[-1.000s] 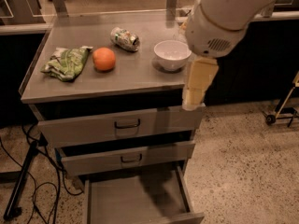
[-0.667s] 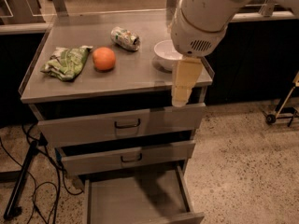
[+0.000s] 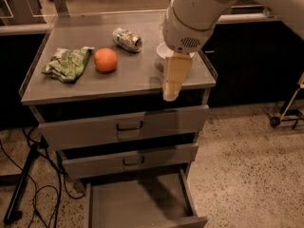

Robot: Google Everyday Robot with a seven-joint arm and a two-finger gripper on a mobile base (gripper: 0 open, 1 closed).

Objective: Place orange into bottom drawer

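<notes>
The orange (image 3: 105,60) lies on the grey cabinet top (image 3: 95,87), left of centre. The bottom drawer (image 3: 137,204) is pulled open below and shows a bare grey floor. My gripper (image 3: 170,95) hangs from the big white arm over the front right part of the cabinet top, well to the right of the orange and nearer the front edge. Only its cream-coloured finger is visible, pointing down, with nothing seen in it.
A green-and-white snack bag (image 3: 67,62) lies left of the orange. A crushed can (image 3: 127,39) lies behind it. A white bowl (image 3: 164,52) sits partly hidden behind my arm. Two upper drawers (image 3: 124,126) are nearly shut. Cables trail on the floor at left.
My arm and gripper have moved left across the cabinet top, from its right edge toward the middle. The orange and other things have not moved.
</notes>
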